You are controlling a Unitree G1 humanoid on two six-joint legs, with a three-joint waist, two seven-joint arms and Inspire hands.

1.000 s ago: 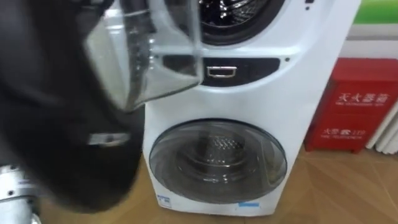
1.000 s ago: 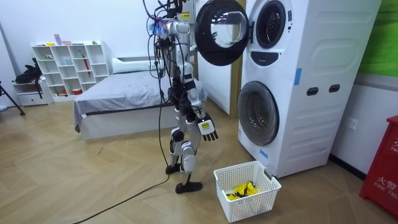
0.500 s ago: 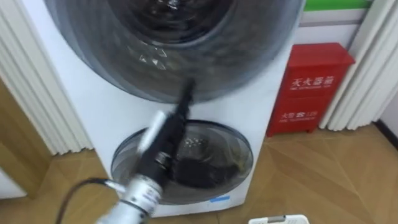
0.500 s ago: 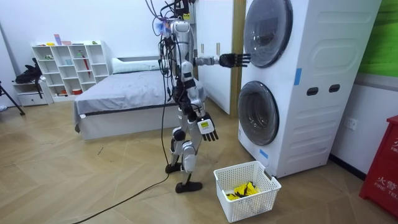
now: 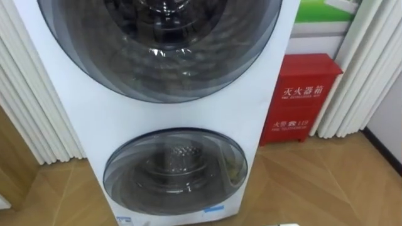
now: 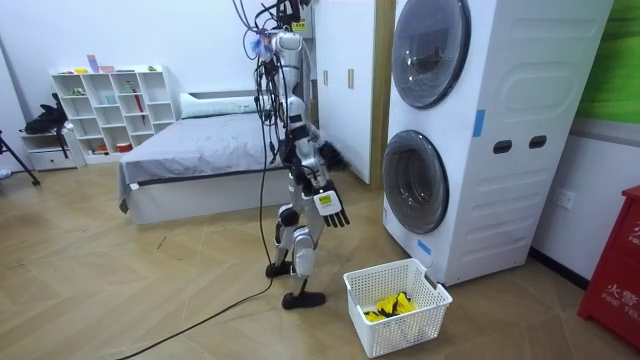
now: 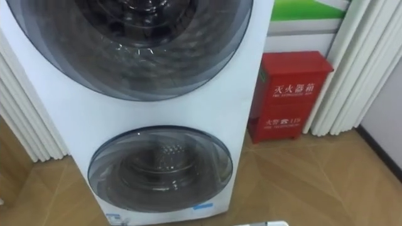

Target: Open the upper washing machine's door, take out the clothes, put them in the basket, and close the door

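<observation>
Clothes (image 6: pixel 392 304), yellow and crumpled, lie in the white lattice basket (image 6: pixel 385 335) at 5 o'clock from the robot. The right hand (image 6: pixel 331 210) hangs open; I cannot tell the left hand (image 6: pixel 327 157)'s state. The washing machine (image 5: pixel 264 94) has two round glass doors (image 5: pixel 176 166), both closed.

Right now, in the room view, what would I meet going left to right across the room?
white shelf unit → bed → stacked washing machines → red cabinet

Bright, even indoor light; pale glare streaks the upper door glass (image 5: pixel 160 50), and the floor (image 6: pixel 150 290) shows soft shadows.
</observation>
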